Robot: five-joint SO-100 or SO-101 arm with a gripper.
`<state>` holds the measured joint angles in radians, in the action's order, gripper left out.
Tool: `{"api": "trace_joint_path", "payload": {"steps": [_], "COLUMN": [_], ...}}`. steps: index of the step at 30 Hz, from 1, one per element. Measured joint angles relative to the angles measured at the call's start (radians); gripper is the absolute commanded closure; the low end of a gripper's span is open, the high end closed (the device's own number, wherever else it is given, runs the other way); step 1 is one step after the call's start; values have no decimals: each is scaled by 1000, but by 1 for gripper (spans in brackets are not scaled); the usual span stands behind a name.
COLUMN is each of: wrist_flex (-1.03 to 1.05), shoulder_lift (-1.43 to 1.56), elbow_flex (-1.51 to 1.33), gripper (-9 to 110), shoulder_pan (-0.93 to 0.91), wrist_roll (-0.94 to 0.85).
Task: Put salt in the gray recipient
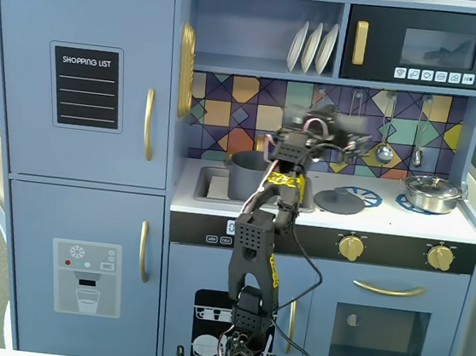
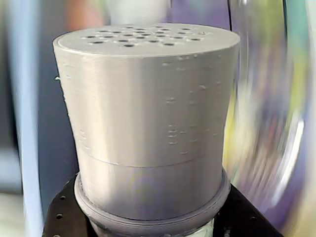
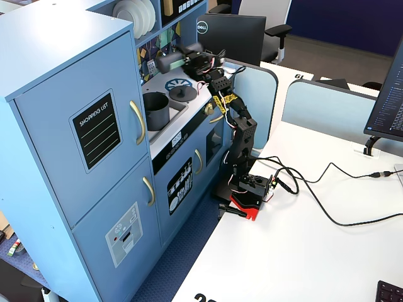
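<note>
My gripper (image 3: 189,60) is shut on the salt shaker (image 3: 169,61) and holds it tilted nearly level above the toy kitchen's counter. In the wrist view the shaker's light gray perforated top (image 2: 148,98) fills the frame, with the black jaws either side of its base. The background there is blurred. The gray pot (image 1: 243,174) stands in the sink recess, also seen in a fixed view (image 3: 155,108), below and left of the shaker. In a fixed view the gripper (image 1: 317,129) is blurred, up and right of the pot.
A flat gray disc lid (image 1: 339,198) lies on the stove, right of the pot. A shiny steel pan with lid (image 1: 432,193) sits at the far right. Utensils (image 1: 385,147) hang on the back wall. A shelf with plates (image 1: 313,47) is overhead.
</note>
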<state>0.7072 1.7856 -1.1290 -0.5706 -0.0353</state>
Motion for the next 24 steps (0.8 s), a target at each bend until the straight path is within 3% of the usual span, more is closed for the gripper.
{"api": "trace_joint_path", "payload": {"steps": [13, 17, 24], "wrist_flex": [-201, -298, -443], "shoulder_lift": [-84, -124, -186], "elbow_flex": [0, -55, -167], "gripper": [101, 101, 101], "shoulder_pan": [-321, -350, -353], "wrist_roll": [-1074, -1250, -1381]}}
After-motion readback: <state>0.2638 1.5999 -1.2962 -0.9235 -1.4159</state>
